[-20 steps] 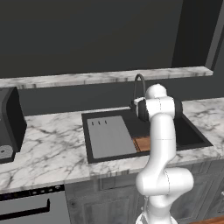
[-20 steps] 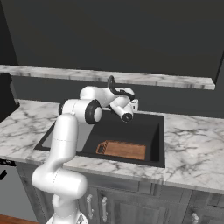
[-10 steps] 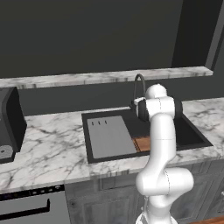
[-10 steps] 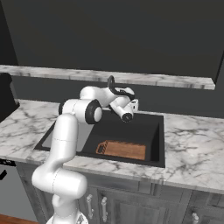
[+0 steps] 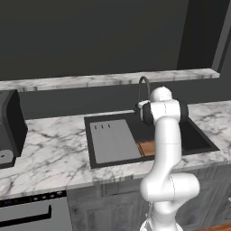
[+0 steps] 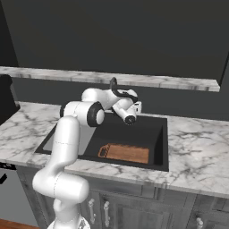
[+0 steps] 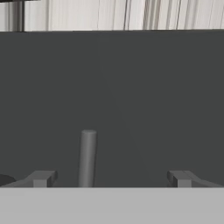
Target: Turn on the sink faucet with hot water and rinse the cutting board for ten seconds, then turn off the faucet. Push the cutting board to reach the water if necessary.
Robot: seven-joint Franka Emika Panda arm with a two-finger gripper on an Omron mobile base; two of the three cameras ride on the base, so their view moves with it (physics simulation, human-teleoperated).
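The sink faucet arches up at the back rim of the black sink; its spout also rises behind my arm. My gripper hovers at the faucet's base, open. In the hand view the fingertips stand wide apart around my gripper's midpoint. A thin grey rod of the faucet stands upright between them, left of centre and touching neither. The brown cutting board lies flat on the basin floor near the front wall, partly behind my arm. The water is out of view.
A large grey slab with three slots fills the sink's left part. A marble ledge runs along the dark back wall above the faucet. A black appliance stands on the counter at far left.
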